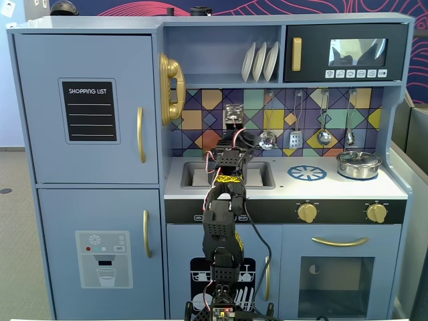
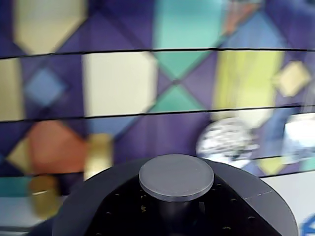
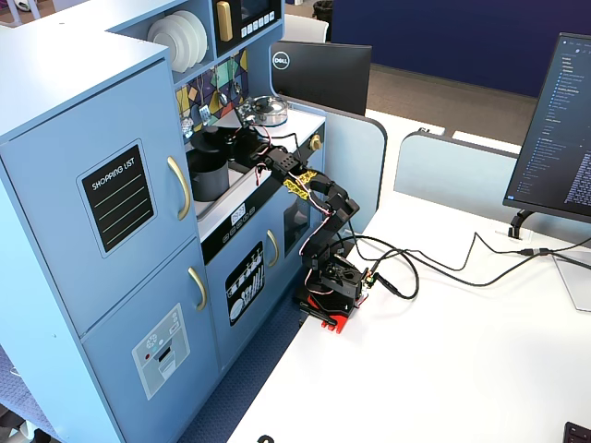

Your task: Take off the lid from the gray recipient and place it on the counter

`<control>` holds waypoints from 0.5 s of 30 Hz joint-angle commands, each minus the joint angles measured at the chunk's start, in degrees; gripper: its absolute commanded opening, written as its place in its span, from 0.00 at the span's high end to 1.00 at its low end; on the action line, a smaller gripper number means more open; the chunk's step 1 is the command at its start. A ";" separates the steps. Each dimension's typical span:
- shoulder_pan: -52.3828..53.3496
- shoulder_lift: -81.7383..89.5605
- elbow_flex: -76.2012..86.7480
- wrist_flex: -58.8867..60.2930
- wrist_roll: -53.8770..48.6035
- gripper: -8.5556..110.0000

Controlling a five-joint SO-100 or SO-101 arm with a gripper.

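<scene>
The lid (image 2: 98, 211) fills the bottom of the wrist view, a dark matte disc with its round knob (image 2: 176, 176) uncovered; my fingers do not show there. In a fixed view my gripper (image 3: 236, 138) reaches over the sink to the top of the gray recipient (image 3: 208, 180), a tall dark pot standing in the sink recess. It looks shut on the lid's near rim. I cannot tell if the lid still touches the pot. In the front fixed view my gripper (image 1: 235, 137) and arm hide the pot. The white counter (image 1: 334, 188) lies to the right.
A shiny silver pot (image 1: 359, 164) stands at the counter's right end beside the blue burner print (image 1: 307, 173). Utensils (image 1: 324, 134) hang on the patterned backsplash just behind the gripper. The sink recess (image 1: 194, 175) lies under it. A shelf with plates (image 1: 259, 61) is overhead.
</scene>
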 commanded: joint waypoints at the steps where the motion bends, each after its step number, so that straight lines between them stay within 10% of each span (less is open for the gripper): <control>1: 5.36 4.75 -4.66 0.62 1.05 0.93; 15: 19.95 4.22 5.71 -6.50 4.13 0.93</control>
